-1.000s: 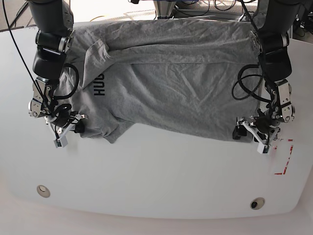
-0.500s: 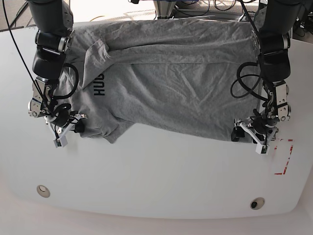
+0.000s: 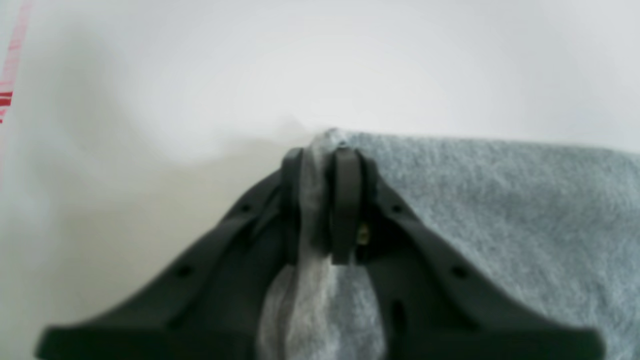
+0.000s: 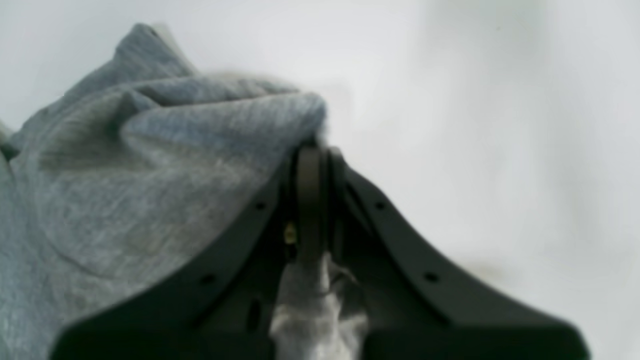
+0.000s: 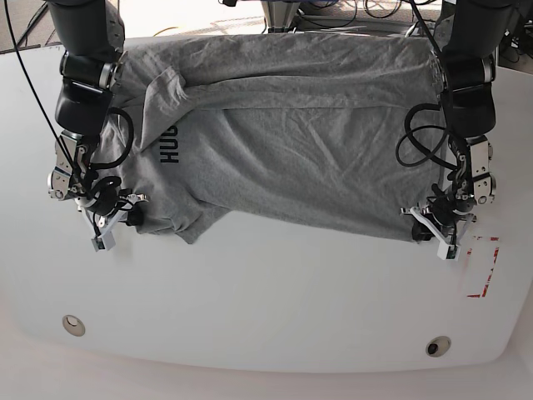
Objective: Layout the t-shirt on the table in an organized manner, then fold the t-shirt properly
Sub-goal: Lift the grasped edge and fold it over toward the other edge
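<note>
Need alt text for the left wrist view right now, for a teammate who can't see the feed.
The left hand is closing on a pinched fold at the corner of the grey t-shirt, with fabric bunched between its dark fingers. The rest of the shirt spreads to the right over the white table. A red mark shows at the far left edge.

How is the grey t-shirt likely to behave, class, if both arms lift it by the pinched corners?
The t-shirt is probably floppy: it lies wrinkled and folded over itself, so it should sag between the left gripper and right gripper. It likely bunches where the fingers pinch it. It looks light.
</note>
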Tool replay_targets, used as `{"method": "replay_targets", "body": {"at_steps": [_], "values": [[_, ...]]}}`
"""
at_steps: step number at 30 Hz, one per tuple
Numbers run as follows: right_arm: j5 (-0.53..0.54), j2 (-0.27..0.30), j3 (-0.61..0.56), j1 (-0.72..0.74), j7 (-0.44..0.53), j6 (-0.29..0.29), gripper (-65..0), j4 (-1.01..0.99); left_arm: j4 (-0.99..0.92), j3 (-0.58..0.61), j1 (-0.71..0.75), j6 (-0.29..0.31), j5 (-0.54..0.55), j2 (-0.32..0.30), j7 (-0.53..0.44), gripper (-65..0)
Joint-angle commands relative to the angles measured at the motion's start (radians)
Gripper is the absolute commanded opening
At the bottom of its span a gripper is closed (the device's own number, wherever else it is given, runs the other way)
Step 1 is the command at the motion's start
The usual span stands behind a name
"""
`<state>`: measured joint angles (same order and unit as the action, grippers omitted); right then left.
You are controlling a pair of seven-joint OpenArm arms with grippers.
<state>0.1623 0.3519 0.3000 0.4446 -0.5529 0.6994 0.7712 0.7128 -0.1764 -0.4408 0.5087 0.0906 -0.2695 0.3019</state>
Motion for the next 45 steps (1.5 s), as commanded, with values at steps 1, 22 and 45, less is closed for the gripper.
{"method": "replay_targets", "body": {"at_steps": [1, 22, 45], "values": [[-0.017, 0.016, 0.000, 0.003, -0.026, -0.001, -65.0, 0.089, 0.005, 0.002, -0.011, 0.005, -0.009, -0.003, 0.038, -65.0], [-0.020, 0.017, 0.006, -0.037, -0.336, -0.001, -65.0, 0.554, 0.336, -0.002, 0.075, 0.008, -0.004, -0.004, 0.118, -65.0], [-0.020, 0.012, 0.011, -0.254, -0.508, -0.001, -65.0, 0.928, 0.766, -0.143, 0.288, 0.011, -0.004, -0.007, 0.297, -65.0]]}}
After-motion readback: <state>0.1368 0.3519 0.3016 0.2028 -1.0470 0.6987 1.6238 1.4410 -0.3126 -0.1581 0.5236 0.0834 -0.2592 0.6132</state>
